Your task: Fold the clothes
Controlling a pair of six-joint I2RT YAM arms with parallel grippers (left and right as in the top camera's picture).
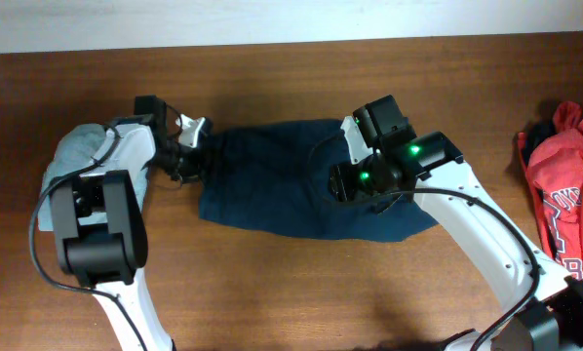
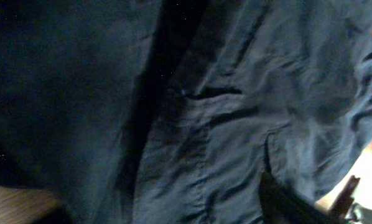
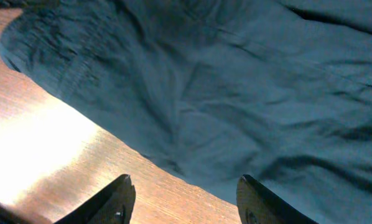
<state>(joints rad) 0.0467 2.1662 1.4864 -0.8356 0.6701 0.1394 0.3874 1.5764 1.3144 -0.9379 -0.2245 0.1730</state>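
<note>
clothes lie in three places on the brown wooden tabletop (image 1: 272, 292). dark navy-blue fabric shorts (image 1: 282, 185) are spread in the middle, rumpled, their long side running left to right. pale grey-green soft garment (image 1: 72, 156) is bunched at the left, partly under the left arm (image 1: 101, 224) and apart from the shorts. red fabric garment with white lettering (image 1: 564, 180) is heaped at the right edge, well apart from the shorts; its letters are too small and creased to read.

the left claw (image 1: 187, 139) sits at the left end of the shorts, right at the edge of the fabric. in its wrist view navy cloth fills nearly everything, with a pocket slit and seams showing. two dark fingers show, at the lower left and lower right, so this claw is open and grips no cloth.

the right claw (image 3: 185, 183) hangs over the right half of the shorts. in its wrist view both fingers stand apart with nothing between them: it is open and holds nothing. below it the hem of the shorts meets bare wood, which glares with light at the left. green lamps (image 1: 389, 161) glow on the right arm near its wrist.
</note>
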